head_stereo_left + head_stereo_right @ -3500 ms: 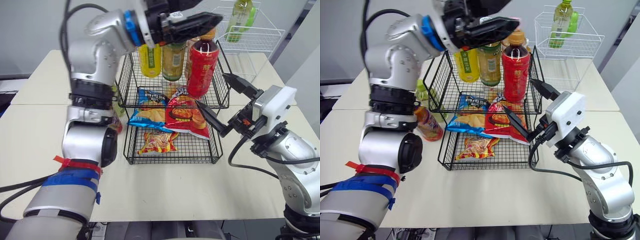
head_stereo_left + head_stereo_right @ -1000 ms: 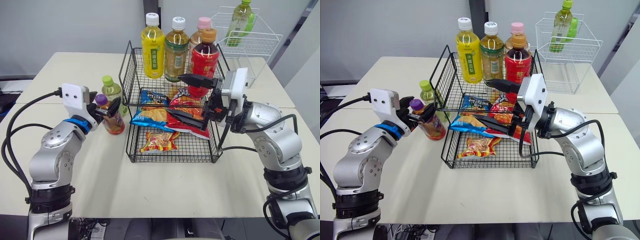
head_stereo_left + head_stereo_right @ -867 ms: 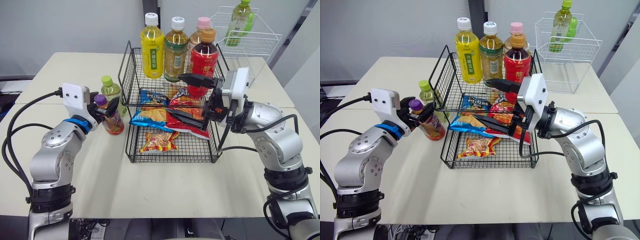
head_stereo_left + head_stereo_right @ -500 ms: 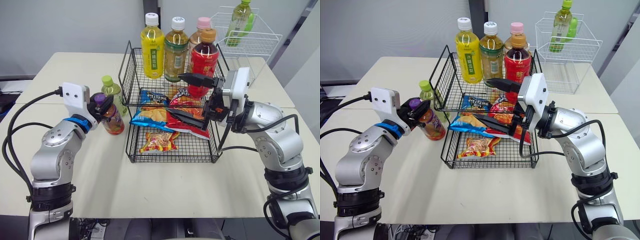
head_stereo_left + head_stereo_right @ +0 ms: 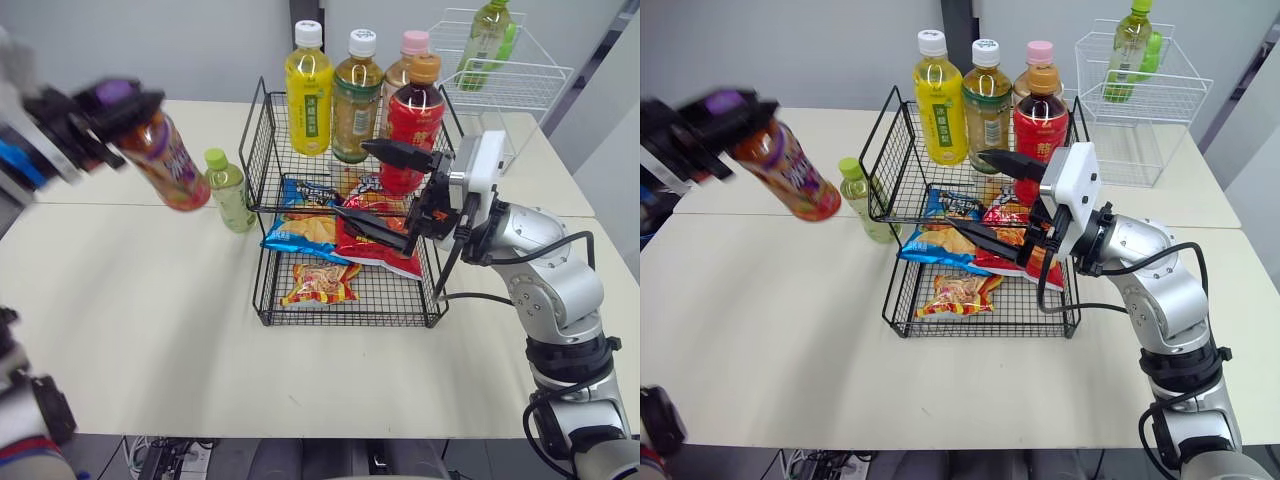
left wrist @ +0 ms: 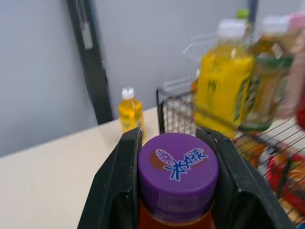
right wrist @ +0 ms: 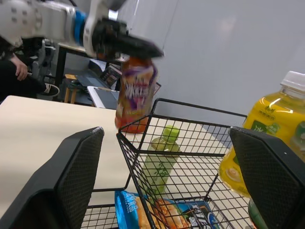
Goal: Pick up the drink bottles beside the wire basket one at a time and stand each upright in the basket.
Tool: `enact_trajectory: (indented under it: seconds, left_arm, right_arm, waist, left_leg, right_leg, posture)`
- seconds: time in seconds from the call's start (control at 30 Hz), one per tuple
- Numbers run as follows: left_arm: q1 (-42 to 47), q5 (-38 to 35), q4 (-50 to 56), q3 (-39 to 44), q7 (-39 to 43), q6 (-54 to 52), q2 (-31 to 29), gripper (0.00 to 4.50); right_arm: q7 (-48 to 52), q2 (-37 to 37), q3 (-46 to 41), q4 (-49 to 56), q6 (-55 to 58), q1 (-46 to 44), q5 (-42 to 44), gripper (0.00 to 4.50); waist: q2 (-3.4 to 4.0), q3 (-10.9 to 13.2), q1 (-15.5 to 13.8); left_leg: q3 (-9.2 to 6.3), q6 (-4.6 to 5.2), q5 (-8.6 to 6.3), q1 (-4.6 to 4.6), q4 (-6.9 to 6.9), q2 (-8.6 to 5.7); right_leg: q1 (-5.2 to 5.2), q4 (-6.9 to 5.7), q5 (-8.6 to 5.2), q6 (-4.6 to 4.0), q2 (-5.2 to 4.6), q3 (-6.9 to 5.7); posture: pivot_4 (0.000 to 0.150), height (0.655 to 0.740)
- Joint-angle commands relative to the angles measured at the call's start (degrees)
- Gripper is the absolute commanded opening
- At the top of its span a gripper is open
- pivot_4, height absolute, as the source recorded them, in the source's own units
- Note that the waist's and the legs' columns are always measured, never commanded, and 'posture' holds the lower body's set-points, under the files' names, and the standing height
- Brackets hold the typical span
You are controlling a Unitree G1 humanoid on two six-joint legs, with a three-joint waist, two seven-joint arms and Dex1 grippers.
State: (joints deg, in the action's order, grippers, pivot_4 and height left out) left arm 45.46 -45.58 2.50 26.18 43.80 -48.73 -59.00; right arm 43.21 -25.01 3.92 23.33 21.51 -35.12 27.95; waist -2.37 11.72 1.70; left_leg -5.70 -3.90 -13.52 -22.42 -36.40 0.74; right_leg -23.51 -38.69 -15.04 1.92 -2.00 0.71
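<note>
Jaws of the left gripper [image 6: 172, 138] clamp the ribbed purple cap [image 6: 177, 168] of the orange bottle [image 5: 166, 166]. Right gripper [image 5: 355, 181] gapes wide beside the black wire basket [image 5: 345, 323].

The purple cap [image 6: 178, 162] of the orange drink bottle [image 5: 165, 160] carries blue Chinese characters on an orange-brown patch. The first looks like 水; the others cannot be made out. The bottle's purple label bears white lettering, illegible. Print on the yellow drink bottle [image 5: 309, 95] and the snack bags [image 5: 372, 238] is too small to read.
</note>
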Motion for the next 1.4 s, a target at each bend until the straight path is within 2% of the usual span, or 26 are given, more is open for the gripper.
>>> enact_trajectory:
  seconds: [0.03,0.17,0.3,0.47,0.63,0.8,1.0,1.03,1.17,1.3,1.4]
  left_arm:
    - [12.0,-4.23,-5.31,-2.05,5.32,-2.69,-3.31,1.36]
    - [26.62,-2.34,-13.24,-9.37,10.45,-3.23,-0.95,1.36]
    - [33.77,0.87,-16.87,-15.94,14.27,-0.97,5.6,1.36]
    - [34.48,4.98,-19.56,-20.21,15.3,3.5,14.94,1.36]
    - [33.72,10.91,-21.32,-23.99,14.08,9.43,22.9,1.36]
    - [32.92,14.15,-22.59,-26.04,15.1,12.58,27.7,1.36]
    - [32.99,17.46,-25.45,-27.24,16.57,15.43,30.19,1.36]
    - [33.28,17.72,-26.19,-27.06,16.97,15.9,30.49,2.08]
    - [34.18,18.44,-28.43,-26.17,17.32,17.37,31.21,3.24]
    - [34.06,16.08,-27.02,-23.53,17.77,15.62,30.13,4.42]
    - [30.89,12.91,-21.71,-20.68,18.37,10.8,27.16,4.47]
  right_arm:
    - [-1.41,-0.31,-1.67,2.83,-1.76,0.45,-0.81,4.5]
    - [-3.25,-0.24,-2.17,4.49,-1.33,1.52,-1.42,4.5]
    - [-6.23,-0.49,-2.55,6.02,-1.18,2.54,-3.7,4.5]
    - [-9.62,-0.48,-3.22,9.18,0.11,4.35,-4.51,4.5]
    - [-11.75,-1.5,-3.85,12.26,1.68,6.45,-4.92,4.5]
    - [-13.4,-2.44,-3.57,14.73,3.17,8.01,-5.49,4.5]
    - [-15.14,-2.53,-3.81,16.66,4.44,8.94,-5.99,4.5]
    - [-15.28,-2.54,-3.85,16.83,4.6,9.02,-6.05,4.5]
    - [-15.34,-2.47,-3.99,16.91,4.91,9.08,-6.03,4.5]
    - [-14.37,-2.61,-4.05,16.16,4.6,8.84,-5.49,4.5]
    - [-12.83,-2.45,-3.51,14.99,4.18,8.21,-4.74,4.5]
  waist:
    - [-0.01,0.0,-0.1]
    - [0.0,0.01,0.01]
    - [0.05,0.03,-0.01]
    - [0.06,0.04,0.13]
    - [0.06,0.04,0.31]
    - [0.08,0.05,0.41]
    - [0.08,0.05,0.45]
    - [0.07,0.04,0.44]
    - [0.08,0.04,0.4]
    - [0.08,0.04,0.43]
    - [0.09,0.04,0.58]
  left_leg:
    - [-0.04,0.0,0.0,-0.03,0.0,0.0]
    - [-0.15,-0.01,0.01,-0.13,-0.02,-0.01]
    - [-0.17,-0.01,0.01,-0.13,-0.02,-0.01]
    - [-0.11,-0.01,0.02,-0.16,-0.03,0.0]
    - [0.04,-0.07,0.07,-0.56,-0.15,-0.01]
    - [0.1,-0.06,0.06,-0.55,-0.11,-0.01]
    - [0.1,-0.06,0.06,-0.55,-0.13,-0.02]
    - [0.1,-0.06,0.06,-0.55,-0.14,-0.03]
    - [0.08,-0.06,0.06,-0.53,-0.16,-0.03]
    - [0.09,-0.05,0.05,-0.53,-0.2,-0.03]
    - [0.07,-0.05,0.05,-0.53,-0.2,-0.03]
  right_leg:
    - [-0.01,0.04,0.0,0.01,0.01,-0.06]
    - [-0.02,0.06,-0.01,0.03,0.01,-0.16]
    - [-0.02,0.01,-0.02,0.04,0.01,-0.17]
    - [-0.12,-0.09,0.0,0.0,0.01,-0.08]
    - [-0.63,-0.29,0.14,-0.22,0.01,0.09]
    - [-0.65,-0.27,0.14,-0.22,0.01,0.13]
    - [-0.63,-0.27,0.14,-0.22,0.01,0.13]
    - [-0.63,-0.27,0.14,-0.22,0.01,0.13]
    - [-0.59,-0.28,0.14,-0.22,0.01,0.12]
    - [-0.59,-0.29,0.14,-0.21,0.01,0.13]
    - [-0.59,-0.29,0.14,-0.21,0.01,0.12]
  posture:
    - [0.15,0.74]
    - [0.15,0.74]
    - [0.15,0.74]
    - [0.15,0.74]
    - [0.15,0.74]
    - [0.15,0.74]
    - [0.15,0.74]
    - [0.15,0.74]
    - [0.15,0.74]
    - [0.15,0.74]
    - [0.15,0.74]
